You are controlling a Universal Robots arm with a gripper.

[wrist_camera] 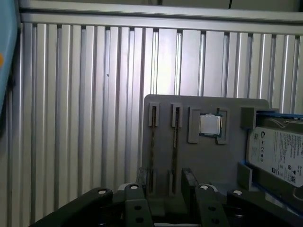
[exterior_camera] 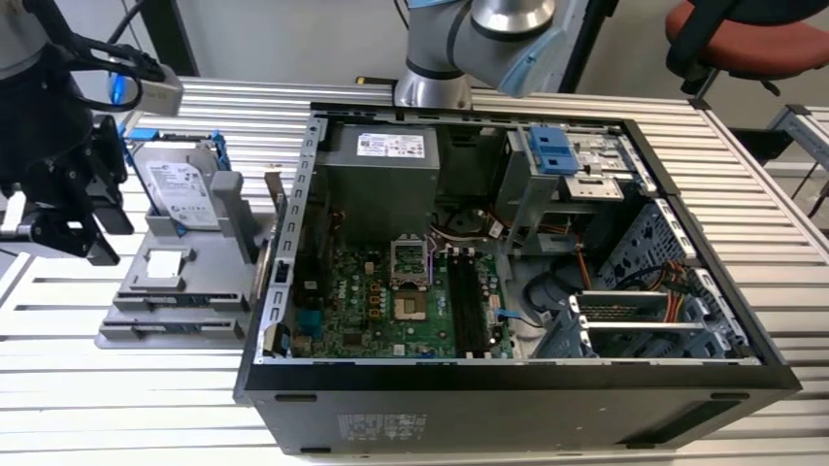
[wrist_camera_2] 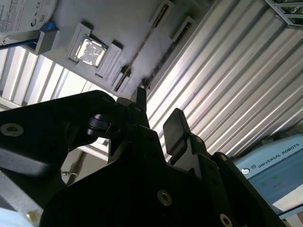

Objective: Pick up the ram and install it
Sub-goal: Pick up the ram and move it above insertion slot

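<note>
Ram (wrist_camera: 174, 142) stands on edge, thin and dark, in a slotted grey holder (wrist_camera: 208, 161) beside a white-labelled drive (wrist_camera: 279, 151); we think a second stick (wrist_camera: 153, 142) adjoins. Our gripper (wrist_camera: 165, 176) hangs close, fingers wide, empty.

The arm (exterior_camera: 447, 39) rises from its base at the top of the exterior view, a silver joint with a pale blue cap. Its black wrist end hangs low at the exterior view's left. The gripper (wrist_camera: 165, 175) faces downward. In both wrist views its two dark fingers (wrist_camera_2: 175, 124) stand apart with a plain gap between them, gripping nothing. From the side the fingertips are hard to make out, but they seem to hover in the air.
</note>
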